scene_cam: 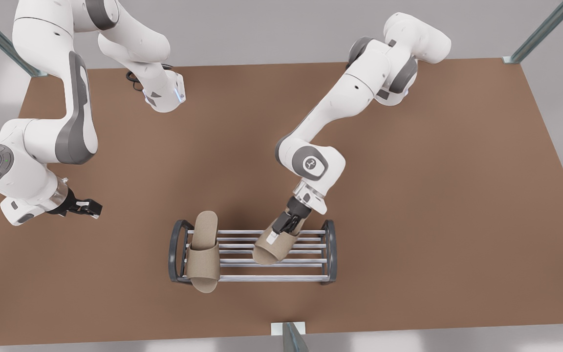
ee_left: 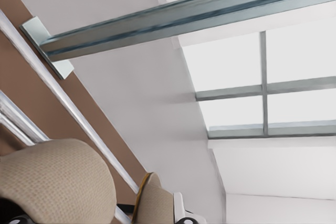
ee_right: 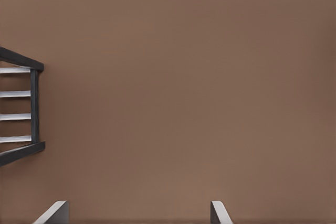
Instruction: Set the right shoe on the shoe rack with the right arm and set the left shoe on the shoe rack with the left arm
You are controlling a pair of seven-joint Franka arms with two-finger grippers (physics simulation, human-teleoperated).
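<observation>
On the shoe rack (scene_cam: 252,252), toward the front view's left end, one beige slipper, the right shoe (scene_cam: 203,252), lies across the silver bars, toe and heel overhanging, with no gripper near it; it reads as placed. The left shoe (scene_cam: 272,247) sits toward the front view's right end, tilted against the bars, toe end low, likely not yet settled flat.

Left gripper (scene_cam: 281,231): at the slipper, fingers closed on the left shoe at its strap. The left wrist view looks along the rack's bars with the fabric of the shoe (ee_left: 58,182) close under the camera, which ties this arm to that slipper. Exact contact point is hard to read there.

Right gripper (scene_cam: 91,208): over bare counter (scene_cam: 408,195), well apart from the rack on the front view's left. Fingers (ee_right: 52,213) spread open, holding nothing; the rack's dark end frame shows off to the side in its wrist view. This arm waits clear, presumably so as not to crowd the other.

Judgement: final stage. Next move calls for lowering the shoe level onto the bars before release, otherwise it may slide between or off the rails.
</observation>
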